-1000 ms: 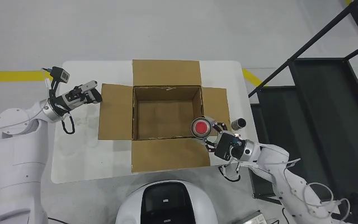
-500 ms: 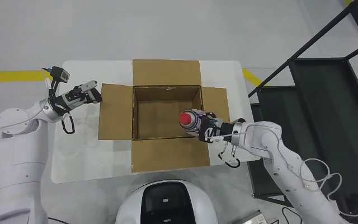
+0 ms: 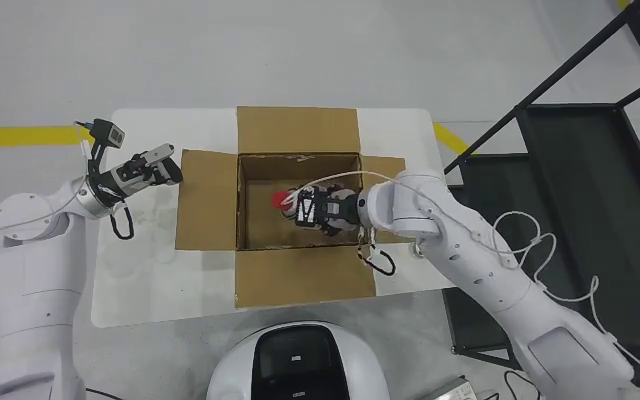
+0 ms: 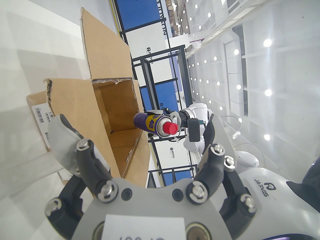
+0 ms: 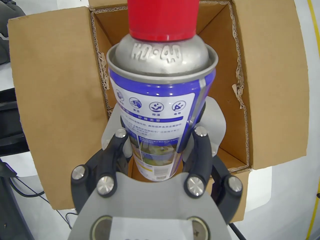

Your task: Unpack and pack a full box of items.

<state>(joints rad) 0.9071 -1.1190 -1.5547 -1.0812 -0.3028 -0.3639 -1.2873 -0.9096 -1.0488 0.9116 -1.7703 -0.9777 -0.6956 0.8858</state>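
Note:
An open cardboard box [image 3: 298, 130] with all flaps spread sits on the white table. My right gripper [image 3: 320, 210] is shut on a blue spray can [image 3: 297, 204] with a red cap. It holds the can sideways above the box's inside, cap toward the left wall. In the right wrist view the can [image 5: 160, 93] stands between the fingers [image 5: 113, 126] of the right gripper [image 5: 162, 123], with the bare box bottom [image 5: 225, 106] beyond. My left gripper [image 3: 168, 166] hangs open left of the box. In the left wrist view, the left gripper [image 4: 136, 128] faces the box [image 4: 75, 101] and the can [image 4: 150, 123].
The white table [image 3: 150, 280] has bare room to the left of the box. A black metal rack [image 3: 545, 150] stands just off the table's right edge. A yellow floor line [image 3: 35, 135] runs at the far left.
The right arm carried the can from the box's near right corner leftward to over its inside, and the can tipped from cap-up to sideways. The left arm stayed still.

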